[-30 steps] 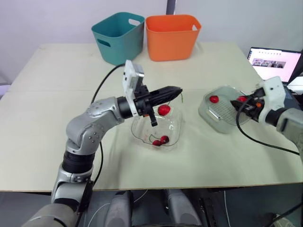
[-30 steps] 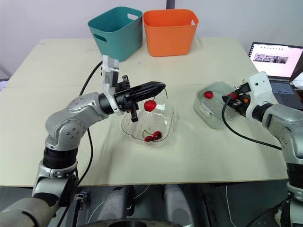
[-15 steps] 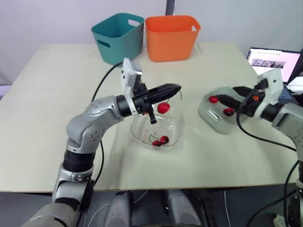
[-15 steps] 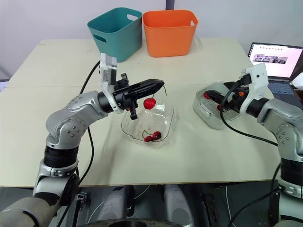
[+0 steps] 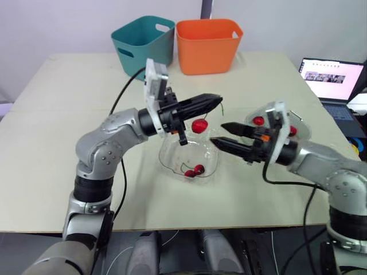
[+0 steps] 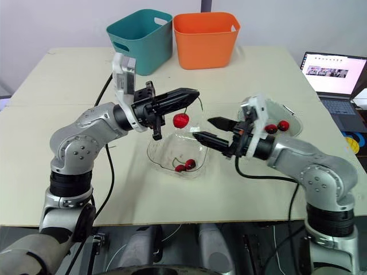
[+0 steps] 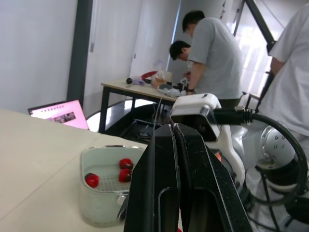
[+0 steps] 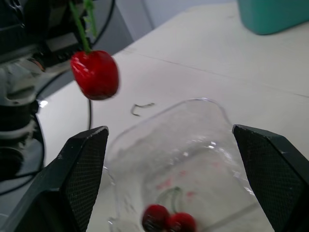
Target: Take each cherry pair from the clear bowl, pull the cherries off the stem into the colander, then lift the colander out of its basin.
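My left gripper is shut on a green stem, and one red cherry hangs from it above the clear bowl. A cherry pair lies in the bowl's bottom. My right gripper is open, its fingertips pointing at the hanging cherry from the right, just short of it. The colander in its basin sits at the right with red cherries inside; it appears in the left wrist view as the colander with three cherries.
A teal bin and an orange bin stand at the table's back. An open laptop sits at the right edge. People stand at a desk behind the robot in the left wrist view.
My right gripper has left the colander and swung left, open, up to the hanging cherry. A cherry now lies in the colander where the gripper was. The left gripper has barely moved.
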`<state>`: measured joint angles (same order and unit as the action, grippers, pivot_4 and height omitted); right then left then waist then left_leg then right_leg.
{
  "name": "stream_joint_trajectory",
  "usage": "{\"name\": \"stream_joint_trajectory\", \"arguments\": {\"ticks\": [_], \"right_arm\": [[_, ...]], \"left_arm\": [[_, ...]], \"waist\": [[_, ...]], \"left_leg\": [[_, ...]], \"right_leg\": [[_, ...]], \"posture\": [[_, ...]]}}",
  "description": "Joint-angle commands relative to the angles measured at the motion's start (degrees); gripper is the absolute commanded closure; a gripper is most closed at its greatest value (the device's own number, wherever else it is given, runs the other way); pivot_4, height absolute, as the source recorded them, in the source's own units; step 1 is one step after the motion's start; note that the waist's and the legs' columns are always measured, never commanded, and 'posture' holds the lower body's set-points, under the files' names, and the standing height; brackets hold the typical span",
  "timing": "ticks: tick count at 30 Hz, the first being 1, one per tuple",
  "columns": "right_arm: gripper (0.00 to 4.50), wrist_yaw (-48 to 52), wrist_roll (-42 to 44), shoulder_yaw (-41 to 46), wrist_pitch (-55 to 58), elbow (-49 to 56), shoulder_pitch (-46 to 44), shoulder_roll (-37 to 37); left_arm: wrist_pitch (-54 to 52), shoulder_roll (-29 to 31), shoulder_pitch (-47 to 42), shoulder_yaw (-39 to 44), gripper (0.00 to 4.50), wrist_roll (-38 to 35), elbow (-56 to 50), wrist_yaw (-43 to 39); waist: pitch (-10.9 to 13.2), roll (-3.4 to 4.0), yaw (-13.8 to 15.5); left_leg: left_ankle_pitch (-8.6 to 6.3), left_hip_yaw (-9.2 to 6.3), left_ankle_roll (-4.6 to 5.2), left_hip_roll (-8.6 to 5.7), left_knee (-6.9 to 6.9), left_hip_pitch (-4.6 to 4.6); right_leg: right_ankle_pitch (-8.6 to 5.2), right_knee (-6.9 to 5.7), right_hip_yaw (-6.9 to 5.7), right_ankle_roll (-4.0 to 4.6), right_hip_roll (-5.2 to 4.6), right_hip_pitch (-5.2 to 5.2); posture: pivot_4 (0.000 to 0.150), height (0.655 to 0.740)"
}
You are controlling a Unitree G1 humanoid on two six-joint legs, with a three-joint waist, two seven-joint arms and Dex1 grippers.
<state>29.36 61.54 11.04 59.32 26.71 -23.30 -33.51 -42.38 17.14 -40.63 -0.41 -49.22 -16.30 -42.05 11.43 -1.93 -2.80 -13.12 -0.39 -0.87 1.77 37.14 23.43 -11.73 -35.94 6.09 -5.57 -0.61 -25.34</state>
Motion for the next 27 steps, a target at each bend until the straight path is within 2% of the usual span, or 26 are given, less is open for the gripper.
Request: {"name": "stream_joint_trajectory", "arguments": {"ticks": [1, 5, 18, 21, 27], "right_arm": [[0.06, -1.98, 2.1, -0.63, -0.97, 0.14, -2.58, 2.79], [0.06, -3.83, 4.43, -0.93, -0.87, -0.29, -3.8, 5.49], [0.06, -7.94, 8.64, -2.34, -0.96, -0.15, -4.85, 7.94], [0.63, -8.31, 8.35, -2.77, -1.01, -0.09, -4.83, 7.84], [2.74, -8.26, 8.0, -3.32, -1.65, 0.02, -4.89, 7.44]], "left_arm": [[-0.2, -0.23, -0.84, 0.22, 4.5, -1.14, -2.24, 0.36], [-0.25, -0.14, -0.6, -0.04, 4.5, -1.12, -2.59, 0.57], [-0.22, -0.56, -0.19, -0.17, 4.5, -0.86, -2.68, 0.94], [-0.23, -0.68, -0.29, -0.2, 4.5, -0.83, -2.62, 1.1], [-0.06, -0.62, -0.3, -0.15, 4.5, -0.63, -2.31, 0.95]], "waist": [[0.0, 0.0, 0.06], [0.0, 0.0, 0.23], [0.0, 0.0, 0.1], [0.0, 0.0, 0.09], [0.0, 0.0, 0.09]], "left_leg": [[0.0, 0.0, 0.0, 0.0, 0.0, 0.0], [0.0, 0.0, 0.0, 0.0, 0.0, 0.02], [0.0, 0.0, 0.0, 0.0, -0.02, 0.03], [0.0, 0.0, 0.0, 0.0, -0.02, 0.03], [0.0, 0.0, 0.0, 0.0, -0.03, 0.03]], "right_leg": [[0.0, 0.0, 0.0, 0.01, 0.0, 0.0], [0.01, 0.02, 0.0, 0.01, -0.01, 0.01], [0.01, 0.07, -0.01, 0.01, -0.02, 0.01], [0.01, 0.07, -0.01, 0.01, -0.02, 0.0], [0.0, 0.1, -0.01, 0.0, -0.02, 0.0]], "posture": [[0.15, 0.74], [0.15, 0.74], [0.15, 0.74], [0.15, 0.74], [0.15, 0.74]]}}
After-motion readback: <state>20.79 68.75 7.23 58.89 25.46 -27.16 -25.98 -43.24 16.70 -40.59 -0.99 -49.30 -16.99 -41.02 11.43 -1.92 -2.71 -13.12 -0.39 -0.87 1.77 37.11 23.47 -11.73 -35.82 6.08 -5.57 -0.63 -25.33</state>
